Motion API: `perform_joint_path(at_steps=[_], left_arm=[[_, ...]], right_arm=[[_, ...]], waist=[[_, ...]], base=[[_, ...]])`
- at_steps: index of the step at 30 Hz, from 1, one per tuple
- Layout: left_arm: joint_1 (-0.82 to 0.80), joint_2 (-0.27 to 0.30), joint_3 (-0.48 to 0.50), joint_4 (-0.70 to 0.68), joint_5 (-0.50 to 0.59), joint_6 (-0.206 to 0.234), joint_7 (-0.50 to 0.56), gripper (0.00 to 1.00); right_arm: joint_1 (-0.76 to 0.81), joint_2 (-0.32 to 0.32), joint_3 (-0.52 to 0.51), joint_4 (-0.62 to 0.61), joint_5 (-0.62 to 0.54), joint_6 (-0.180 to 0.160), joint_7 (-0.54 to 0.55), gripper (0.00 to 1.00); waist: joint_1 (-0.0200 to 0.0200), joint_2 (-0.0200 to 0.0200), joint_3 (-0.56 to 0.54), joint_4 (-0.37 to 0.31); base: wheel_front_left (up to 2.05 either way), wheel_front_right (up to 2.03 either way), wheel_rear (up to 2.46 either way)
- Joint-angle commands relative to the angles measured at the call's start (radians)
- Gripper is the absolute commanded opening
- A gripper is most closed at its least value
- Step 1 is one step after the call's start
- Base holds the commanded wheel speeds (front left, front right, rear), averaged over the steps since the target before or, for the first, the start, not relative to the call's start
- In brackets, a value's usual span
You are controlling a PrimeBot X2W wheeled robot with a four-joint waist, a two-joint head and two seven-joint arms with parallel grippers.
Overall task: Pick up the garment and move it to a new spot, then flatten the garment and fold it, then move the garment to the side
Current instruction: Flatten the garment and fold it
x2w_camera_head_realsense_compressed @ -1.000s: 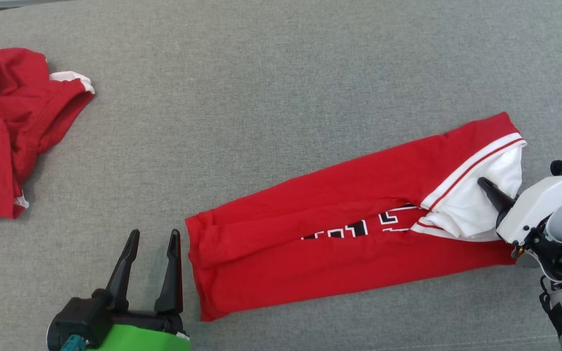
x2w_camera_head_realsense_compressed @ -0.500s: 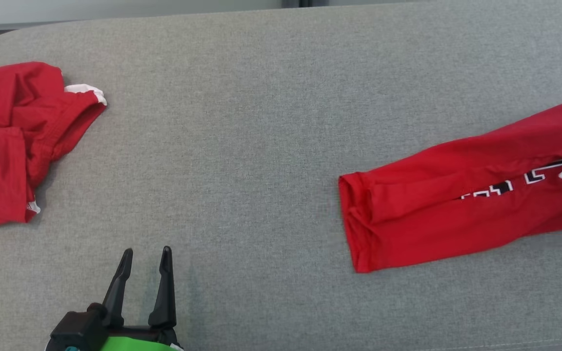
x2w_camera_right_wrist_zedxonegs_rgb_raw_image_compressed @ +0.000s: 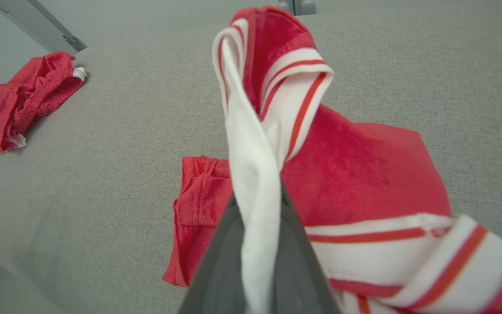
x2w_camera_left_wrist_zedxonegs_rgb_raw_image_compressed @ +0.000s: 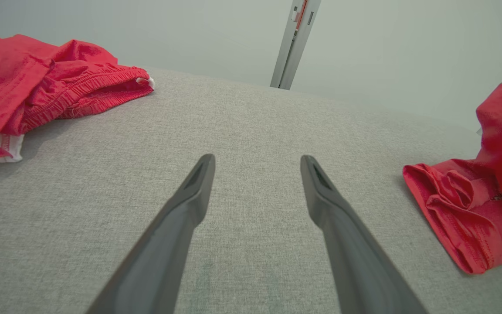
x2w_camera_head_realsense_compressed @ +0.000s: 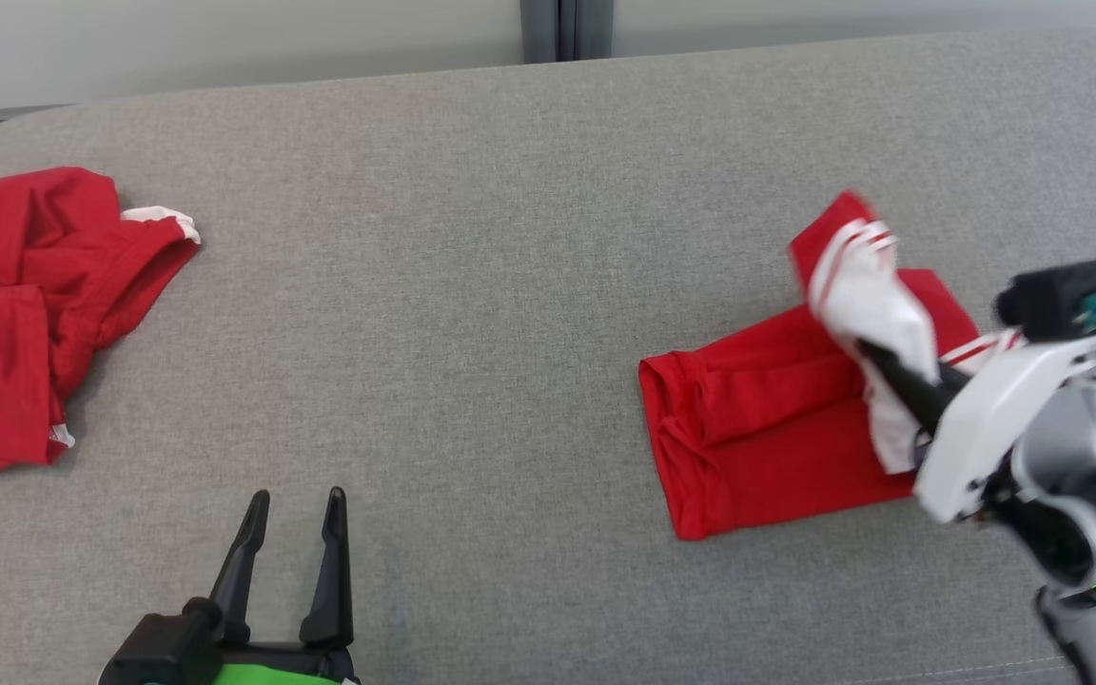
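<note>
Two red cloth pieces on grey fabric-topped table (x2w_camera_head_realsense_compressed: 472,285).

At left edge, toward far-left rounded corner: red bundle (x2w_camera_head_realsense_compressed: 15,304), crumpled, elastic band turned toward table middle, small white patch at its tip. Untouched by either tool.

Near front edge, left of centre: left tool (x2w_camera_head_realsense_compressed: 298,495), fingers spread wide, nothing between them, tips pointing toward far edge. Over bare table, well apart from both cloth pieces. Confirmed in left wrist view: both dark fingers splayed above grey fabric, touching no cloth.

Toward right edge: garment (x2w_camera_head_realsense_compressed: 767,428), red with white-and-red striped trim. Left-hand end flat on table, doubled into layers, hemmed edge facing table middle. Right-hand end up off table and bunched, white striped part raised and twisted above flat red part.

Further right: right tool (x2w_camera_head_realsense_compressed: 881,366), fingers pressed together, pinching white striped part of garment. Seen in right wrist view: white cloth squeezed between two dark fingers and rising beyond tips, red fold with stripes drooping over top. Head view blurred here; fingertips themselves hidden in cloth. White arm housing behind it, toward right front corner.

Beyond far edge: pale wall with grey vertical post (x2w_camera_head_realsense_compressed: 567,29).
</note>
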Motion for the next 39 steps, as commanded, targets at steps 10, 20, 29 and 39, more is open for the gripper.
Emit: perform_joint_path(at_steps=[10, 20, 29, 39], left_arm=[[0.015, 0.001, 0.060, 0.025, 0.020, -0.005, -0.001, 1.00], [0.009, 0.001, 0.064, 0.050, 0.013, -0.005, -0.001, 1.00], [0.025, 0.001, 0.056, 0.062, -0.004, -0.005, -0.001, 1.00], [0.043, 0.001, 0.076, 0.059, 0.014, -0.005, -0.001, 1.00]], right_arm=[[0.029, 0.171, 0.172, 0.205, -0.112, 0.000, -0.221, 0.00], [-0.038, 0.234, 0.225, 0.361, -0.187, 0.000, -0.345, 0.00], [-0.046, 0.263, 0.256, 0.360, -0.175, 0.000, -0.424, 1.00], [0.086, 0.226, 0.160, 0.135, -0.156, 0.000, -0.614, 1.00]], waist=[[0.0001, 0.0000, -0.024, 0.021], [0.0001, 0.0000, -0.044, 0.032], [0.0001, 0.0000, -0.060, 0.025], [0.0001, 0.0000, -0.092, 0.003]], base=[[0.00, 0.00, 0.00], [0.00, 0.00, 0.00], [0.00, 0.00, 0.00], [0.00, 0.00, 0.00]])
